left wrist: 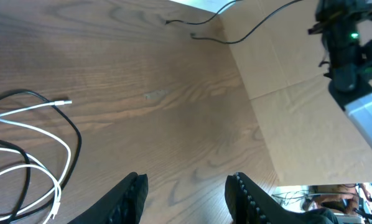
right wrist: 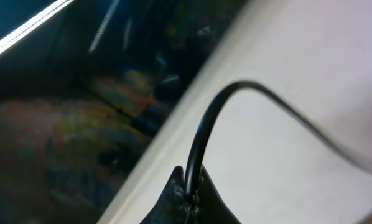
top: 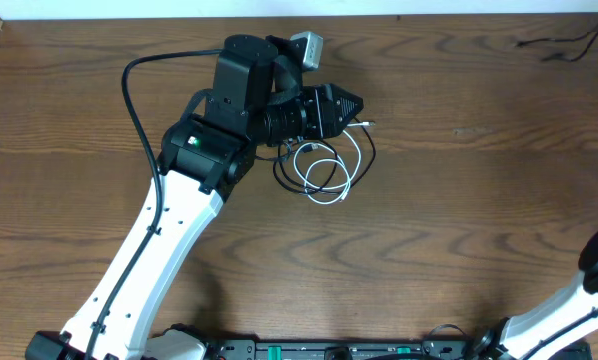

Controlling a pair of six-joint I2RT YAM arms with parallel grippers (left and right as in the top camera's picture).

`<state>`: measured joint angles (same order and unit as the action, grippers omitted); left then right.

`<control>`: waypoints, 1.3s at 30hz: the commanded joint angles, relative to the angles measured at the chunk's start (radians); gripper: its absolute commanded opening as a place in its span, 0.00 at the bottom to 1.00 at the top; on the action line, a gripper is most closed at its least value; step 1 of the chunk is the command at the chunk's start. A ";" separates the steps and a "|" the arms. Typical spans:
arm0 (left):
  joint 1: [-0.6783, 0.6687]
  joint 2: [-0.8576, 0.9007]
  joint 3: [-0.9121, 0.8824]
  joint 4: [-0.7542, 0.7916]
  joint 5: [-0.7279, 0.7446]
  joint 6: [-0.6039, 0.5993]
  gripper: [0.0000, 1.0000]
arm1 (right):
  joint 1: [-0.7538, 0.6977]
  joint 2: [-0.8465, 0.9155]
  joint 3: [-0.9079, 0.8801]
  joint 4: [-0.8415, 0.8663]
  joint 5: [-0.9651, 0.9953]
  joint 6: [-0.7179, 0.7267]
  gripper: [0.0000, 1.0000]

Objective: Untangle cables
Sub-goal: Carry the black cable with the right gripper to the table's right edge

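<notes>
Left wrist view: my left pincer hangs spread and empty over the surface. Just beyond it, to the left, the cables lie looped together, and I judge them light, limp and slippery. I'd pinch near the white plug. The right pincer is shut.

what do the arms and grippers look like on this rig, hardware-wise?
Left arm: white link, black joint housings, green light, black cable running outside it, grey camera at the wrist. Left gripper: black fingers with ribbed pads. Right arm: same white link, black joint.
</notes>
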<state>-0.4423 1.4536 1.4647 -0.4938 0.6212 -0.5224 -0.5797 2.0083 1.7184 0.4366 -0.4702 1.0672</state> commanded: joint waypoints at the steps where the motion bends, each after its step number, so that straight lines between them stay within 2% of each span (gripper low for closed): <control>1: -0.002 0.025 0.004 -0.006 -0.013 0.018 0.46 | -0.005 0.127 0.008 -0.014 0.024 0.045 0.01; 9: -0.002 0.056 0.003 -0.007 -0.013 0.017 0.46 | -0.048 0.379 0.008 -0.039 -0.069 0.022 0.01; 14: -0.002 0.058 0.003 -0.006 -0.013 0.017 0.45 | -0.089 0.420 0.008 -0.286 -0.068 -0.177 0.04; 17: -0.002 0.060 0.003 -0.006 -0.013 0.017 0.46 | -0.108 0.420 0.008 -0.379 -0.062 -0.275 0.25; 20: -0.002 0.063 0.002 -0.002 -0.013 0.017 0.45 | -0.131 0.415 0.008 -0.436 -0.067 -0.280 0.63; 23: -0.002 0.063 0.001 0.001 -0.013 0.017 0.45 | -0.156 0.385 0.008 -0.483 -0.076 -0.280 0.87; 25: -0.002 0.063 0.001 0.001 -0.013 0.017 0.46 | -0.172 0.346 0.008 -0.505 -0.074 -0.291 0.98; 28: -0.002 0.064 0.001 0.003 -0.013 0.018 0.45 | -0.188 0.263 0.008 -0.546 -0.031 -0.336 0.99; 34: -0.002 0.064 0.000 0.004 -0.013 0.043 0.46 | -0.179 0.032 0.009 -0.728 0.199 -0.504 0.99; 39: -0.002 0.090 -0.006 -0.004 -0.021 0.104 0.45 | -0.139 -0.118 0.008 -0.885 0.224 -0.579 0.99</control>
<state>-0.4423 1.5146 1.4647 -0.4923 0.6174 -0.4843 -0.7521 1.9652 1.7199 -0.4019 -0.3023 0.5819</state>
